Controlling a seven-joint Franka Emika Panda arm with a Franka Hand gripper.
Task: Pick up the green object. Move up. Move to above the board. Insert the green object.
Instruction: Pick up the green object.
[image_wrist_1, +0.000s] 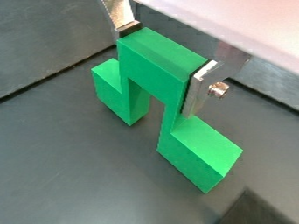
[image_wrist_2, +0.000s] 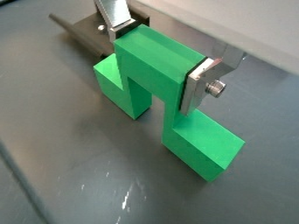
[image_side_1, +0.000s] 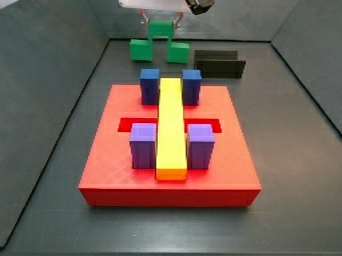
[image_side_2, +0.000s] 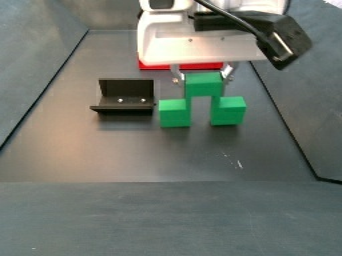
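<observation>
From my console, in a side view, the fixture (image_side_2: 122, 98) sits at about nine o'clock of the green object (image_side_2: 201, 98), just beside it on the dark floor (image_side_2: 160, 150). The green object rests on that floor with a lower cube to either side and the raised middle cube between them. The gripper (image_side_2: 201, 72) is straight over that middle cube, under the white wrist housing (image_side_2: 187, 40).

In both wrist views I see the silver fingers (image_wrist_1: 212, 75) closed against opposite faces of the raised cube of the green object (image_wrist_1: 158, 66); the other finger (image_wrist_2: 114, 19) shows the same on its side of the green object (image_wrist_2: 158, 61). So the claw is narrowed to the width of that cube and has hold of it. The gripper (image_wrist_1: 163, 48) and the gripper (image_wrist_2: 162, 51) are centred on the cube's top. The side cubes appear to touch the floor; I cannot tell for sure whether the piece is lifted. In a wrist view the fixture (image_wrist_2: 84, 33) shows just behind the piece.

In a side view the board (image_side_1: 114, 165) fills the near floor, bearing the long yellow bar (image_side_1: 170, 125), two purple blocks (image_side_1: 143, 145) and two blue blocks (image_side_1: 150, 80). At twelve o'clock of the board, well apart from it, is the green object (image_side_1: 158, 47) with the gripper (image_side_1: 160, 24) above it, and the fixture (image_side_1: 221, 64) lies at about three o'clock of the piece.
</observation>
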